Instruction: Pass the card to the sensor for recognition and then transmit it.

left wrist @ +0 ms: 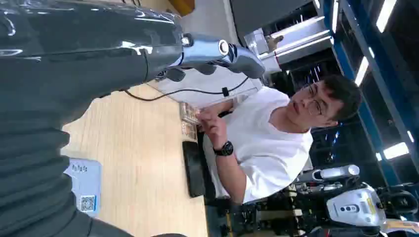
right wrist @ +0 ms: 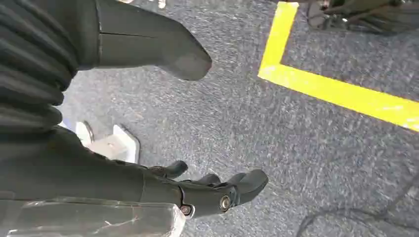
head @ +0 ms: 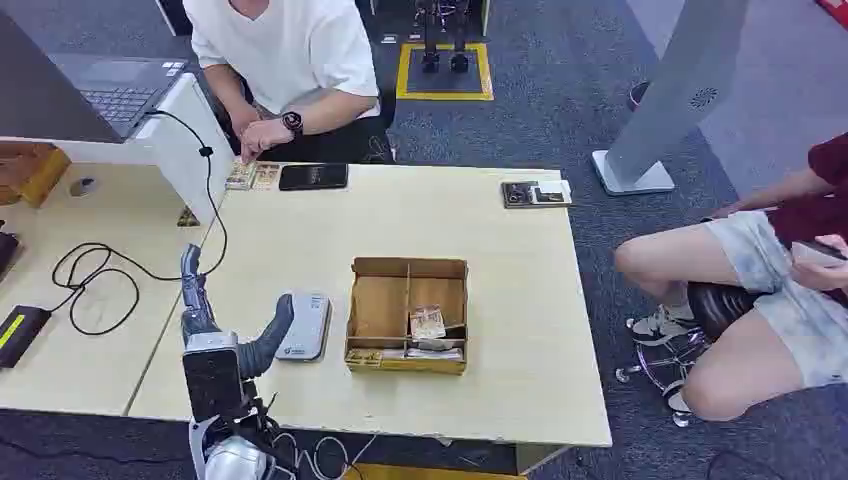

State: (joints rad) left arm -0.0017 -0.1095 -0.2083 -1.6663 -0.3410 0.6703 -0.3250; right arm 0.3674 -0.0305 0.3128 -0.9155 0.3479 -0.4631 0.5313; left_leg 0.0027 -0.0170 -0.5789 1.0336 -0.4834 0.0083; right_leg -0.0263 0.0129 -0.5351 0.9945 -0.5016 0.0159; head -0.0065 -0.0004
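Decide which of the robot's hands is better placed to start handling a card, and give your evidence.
Left. The left hand is raised over the table, open, beside the sensor and near the box holding cards. The right hand hangs over carpet, away from them.

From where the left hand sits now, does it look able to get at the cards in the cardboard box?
Probably yes. The left hand is empty, raised beside the grey sensor; the open-topped cardboard box lies just past it, its cards uncovered with nothing between.
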